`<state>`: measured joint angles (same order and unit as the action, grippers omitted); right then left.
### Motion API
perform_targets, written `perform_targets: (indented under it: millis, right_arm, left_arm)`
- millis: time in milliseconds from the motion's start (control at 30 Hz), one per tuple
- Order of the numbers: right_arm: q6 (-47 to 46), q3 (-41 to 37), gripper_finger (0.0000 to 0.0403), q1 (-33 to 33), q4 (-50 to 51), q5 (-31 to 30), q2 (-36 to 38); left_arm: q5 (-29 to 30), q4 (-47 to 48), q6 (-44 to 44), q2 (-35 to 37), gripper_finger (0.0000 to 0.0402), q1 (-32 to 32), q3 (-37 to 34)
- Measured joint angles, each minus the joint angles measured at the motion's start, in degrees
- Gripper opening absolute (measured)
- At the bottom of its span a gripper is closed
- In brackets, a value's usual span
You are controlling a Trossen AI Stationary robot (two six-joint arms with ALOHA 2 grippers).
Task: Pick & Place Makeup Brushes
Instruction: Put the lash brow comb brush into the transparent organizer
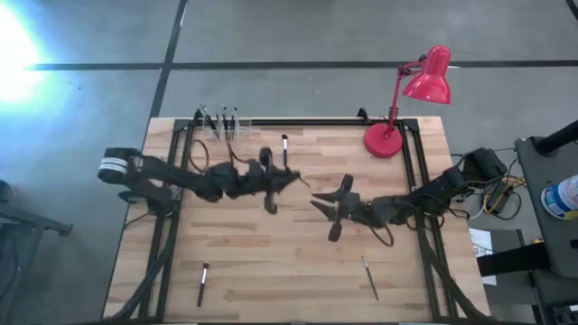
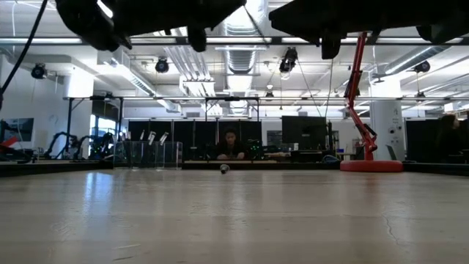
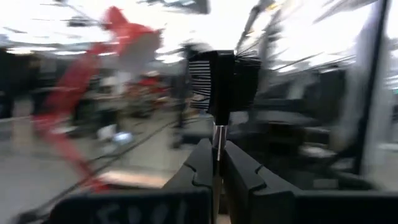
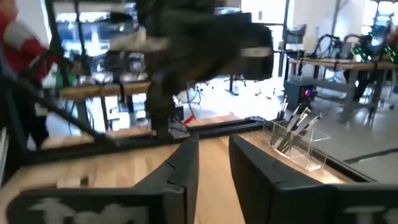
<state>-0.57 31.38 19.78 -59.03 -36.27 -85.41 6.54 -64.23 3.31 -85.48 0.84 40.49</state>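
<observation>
Midair, left claw (image 3: 216, 163) pinching brush (image 3: 219, 81)

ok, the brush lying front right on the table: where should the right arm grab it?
Grip the front-right brush mid-shaft, coming straight down with the fingers across its width. It lies flat and slanted on the table with nothing beside it, and it is too thin for a side approach. The right gripper is open and probably nearest.

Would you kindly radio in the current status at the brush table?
Left gripper shut on thin silver-ferruled makeup brush, raised mid-table. Right gripper open, empty. Clear acrylic holder unobstructed.
</observation>
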Motion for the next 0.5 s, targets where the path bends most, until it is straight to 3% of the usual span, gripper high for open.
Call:
perform_targets:
  millis: [200, 367, 500]
  right_arm:
    - [2.21, -0.18, 0.0091, -3.27, 5.29, 0.09, 0.05]
    - [1.52, -0.50, 0.0047, -7.71, 8.85, 1.34, 0.07]
    - [0.63, -0.97, 0.0013, -11.35, 9.61, 5.24, 0.07]
  left_arm:
    - [6.71, 16.28, -0.26, 9.37, 0.0011, -6.73, 0.02]
    - [12.43, 30.98, -0.47, 14.52, 0.0011, -15.95, 0.70]
    - [14.16, 42.08, 0.91, 14.44, 0.0011, -25.39, 3.25]
